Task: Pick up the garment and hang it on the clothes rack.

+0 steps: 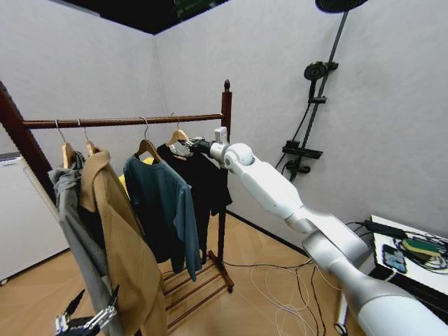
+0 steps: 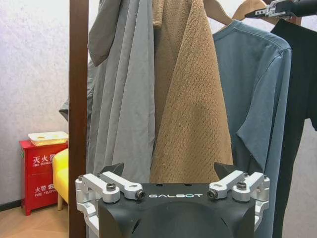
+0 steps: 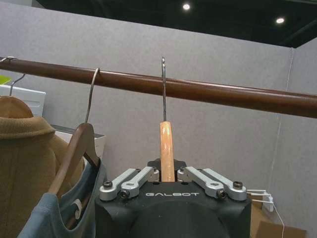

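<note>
Clamped on the light wooden hanger (image 3: 167,148), the right gripper (image 3: 167,174) held it edge-on at the clothes rack (image 1: 126,121), the hanger's wire hook (image 3: 163,89) crossing the horizontal bar (image 3: 223,93). Whether the hook had actually caught over the bar could not be told. Below, the black T-shirt (image 1: 206,183) hung at the bar's right end, just beside the teal-blue long-sleeved shirt (image 1: 164,210). If the jaws let go before the hook seated, the garment would likely drop. Low at the left, the left gripper (image 2: 171,191) waited with jaws spread wide near the tan coat (image 2: 190,109).
</note>
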